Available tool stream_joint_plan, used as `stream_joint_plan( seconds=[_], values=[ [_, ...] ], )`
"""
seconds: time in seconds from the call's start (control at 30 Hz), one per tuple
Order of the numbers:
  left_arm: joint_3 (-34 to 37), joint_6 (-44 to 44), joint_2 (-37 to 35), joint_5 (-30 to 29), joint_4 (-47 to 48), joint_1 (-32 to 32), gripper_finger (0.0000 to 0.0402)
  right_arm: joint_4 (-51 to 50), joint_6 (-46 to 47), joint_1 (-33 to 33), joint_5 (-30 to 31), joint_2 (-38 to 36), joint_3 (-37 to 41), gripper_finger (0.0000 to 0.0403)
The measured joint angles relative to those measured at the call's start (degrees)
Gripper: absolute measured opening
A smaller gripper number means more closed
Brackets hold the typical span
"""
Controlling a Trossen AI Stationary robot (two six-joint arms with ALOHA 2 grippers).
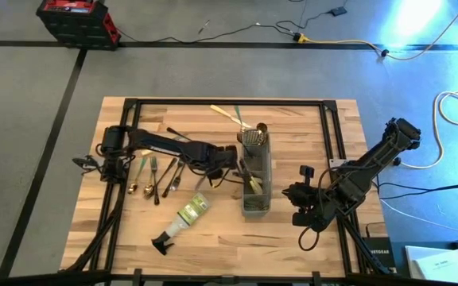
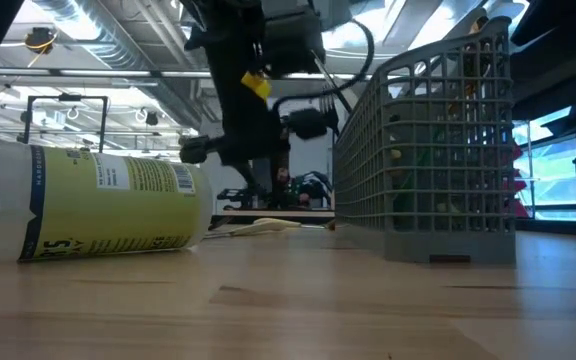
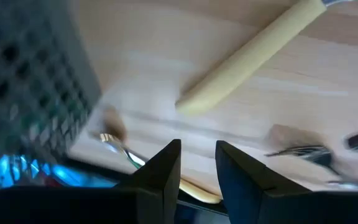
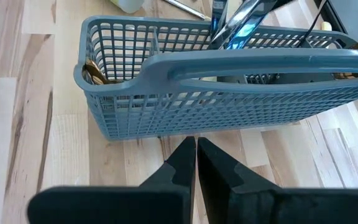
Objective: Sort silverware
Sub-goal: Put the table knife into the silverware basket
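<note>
Loose silverware (image 1: 157, 175) lies in a row on the wooden table at the left; two more pieces (image 1: 233, 117) lie near the far edge. The grey mesh caddy (image 1: 254, 179) stands at the middle with some pieces in it. My left gripper (image 1: 233, 163) hangs above the table just left of the caddy, its fingers a narrow gap apart (image 3: 198, 146) with bare wood showing between the tips. Below it lie a cream handle (image 3: 253, 56), a fork (image 3: 297, 150) and a gold-tipped piece (image 3: 123, 152). My right gripper (image 1: 300, 202) hovers shut (image 4: 196, 149) right of the caddy (image 4: 229, 93).
A clear spray bottle (image 1: 185, 216) with a black nozzle lies on its side toward the near edge, left of the caddy. A black frame (image 1: 229, 102) runs round the tabletop. Bare wood lies between the caddy and the near edge.
</note>
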State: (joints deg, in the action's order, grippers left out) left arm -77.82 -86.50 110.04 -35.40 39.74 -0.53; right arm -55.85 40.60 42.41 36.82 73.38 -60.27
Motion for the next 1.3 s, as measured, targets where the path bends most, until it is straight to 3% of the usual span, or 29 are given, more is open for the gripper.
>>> stream_joint_plan(
  seconds=[0.33, 0.5, 0.6, 0.73, 0.9, 1.0, 1.17, 1.3],
  values=[
    [0.25, 40.05, -11.13, 7.92, 6.52, -3.07, 0.0086, 0.10, 0.02, 0.00, -0.02, 0.00, 0.00, 0.0000],
    [3.70, 63.31, -15.19, 19.43, -0.14, -4.59, 0.0086, 0.43, 0.06, 0.00, -0.02, 0.00, 0.00, 0.0000],
    [8.64, 78.61, -15.35, 20.82, -7.30, -4.65, 0.0086, 0.42, 0.85, 0.00, -0.36, 0.00, 0.00, 0.0000],
    [18.20, 86.23, -15.35, 19.34, -19.47, -2.34, 0.0083, 0.40, 0.98, 0.00, -0.46, 0.00, 0.00, 0.0000],
    [31.14, 92.87, -17.62, 15.18, -41.88, -1.67, 0.0073, 0.27, 1.02, 0.00, -1.49, 0.00, 0.00, 0.0000],
    [36.58, 97.01, -18.23, 15.60, -55.03, -1.58, 0.0073, 0.00, 1.02, 0.00, -1.51, 0.00, 0.00, 0.0000],
    [43.87, 102.32, -16.58, 14.53, -67.42, -1.61, 0.0075, 0.20, 1.09, -0.02, -1.46, 0.00, 0.00, 0.0000],
    [46.66, 102.71, -16.60, 14.15, -74.78, -1.61, 0.0101, 0.49, 1.13, -0.02, -1.38, 0.00, 0.00, 0.0000]
  ],
)
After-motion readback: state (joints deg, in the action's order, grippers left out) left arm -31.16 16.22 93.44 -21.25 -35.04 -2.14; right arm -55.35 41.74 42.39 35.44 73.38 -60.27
